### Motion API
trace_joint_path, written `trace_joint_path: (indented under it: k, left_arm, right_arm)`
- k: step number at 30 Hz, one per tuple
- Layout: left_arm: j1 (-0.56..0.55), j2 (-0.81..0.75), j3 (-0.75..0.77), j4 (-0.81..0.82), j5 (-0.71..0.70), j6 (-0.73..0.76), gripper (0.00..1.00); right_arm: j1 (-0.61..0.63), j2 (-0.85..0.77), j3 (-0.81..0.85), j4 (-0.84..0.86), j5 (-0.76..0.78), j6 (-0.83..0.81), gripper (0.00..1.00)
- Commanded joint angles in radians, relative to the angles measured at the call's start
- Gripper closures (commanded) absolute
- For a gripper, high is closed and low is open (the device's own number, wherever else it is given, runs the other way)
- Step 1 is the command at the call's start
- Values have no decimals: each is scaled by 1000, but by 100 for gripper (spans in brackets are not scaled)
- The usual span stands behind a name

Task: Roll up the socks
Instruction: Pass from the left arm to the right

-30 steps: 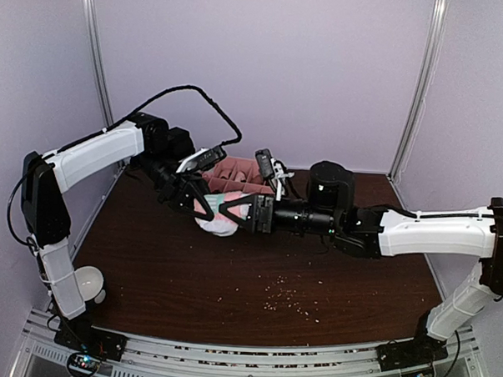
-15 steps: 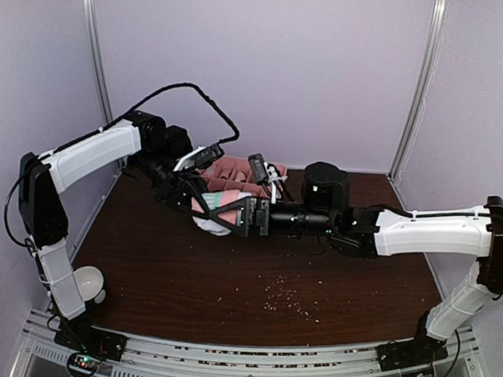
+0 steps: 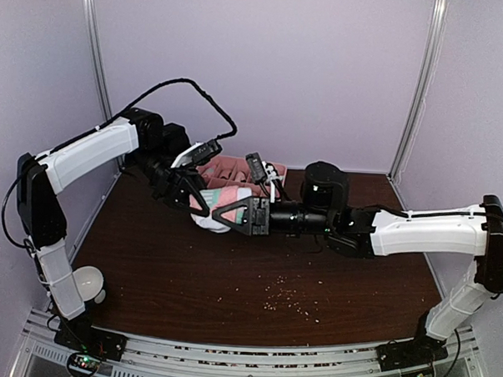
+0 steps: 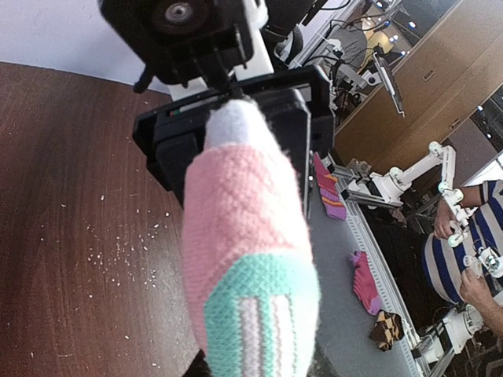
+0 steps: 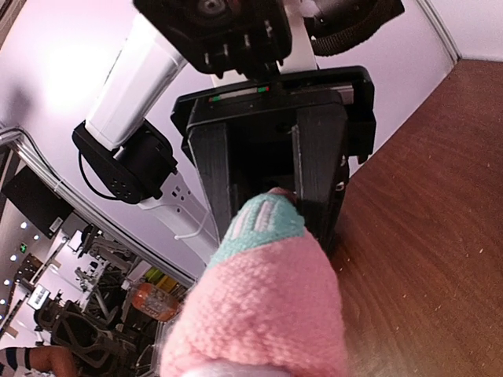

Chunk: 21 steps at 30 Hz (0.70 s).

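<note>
Top view: my left gripper and right gripper meet nose to nose above the table, just before the tray. One sock spans them, its long axis running left to right, both arms equally near.

Left wrist: the sock runs straight away from my left fingers. Its white tip sits pinched between the right gripper's jaws.

Right wrist: my left gripper is clamped on the teal end of the sock. I count several pink socks, two grippers and one tray, and I cannot pick out a cream sock.
</note>
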Motion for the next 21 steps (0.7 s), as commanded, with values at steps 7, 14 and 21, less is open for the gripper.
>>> trace_joint_path:
  k: [7, 14, 21]
  left_arm:
    - [-1, -15, 24, -2, 3, 31, 100]
    - [6, 1, 30, 17, -25, 9, 85]
    - [111, -91, -62, 384, -453, -315, 2]
  right_arm:
    - [9, -53, -11, 35, 55, -40, 100]
    - [2, -105, 56, -110, 59, -128, 100]
    - [-118, -92, 194, -628, 264, -231, 100]
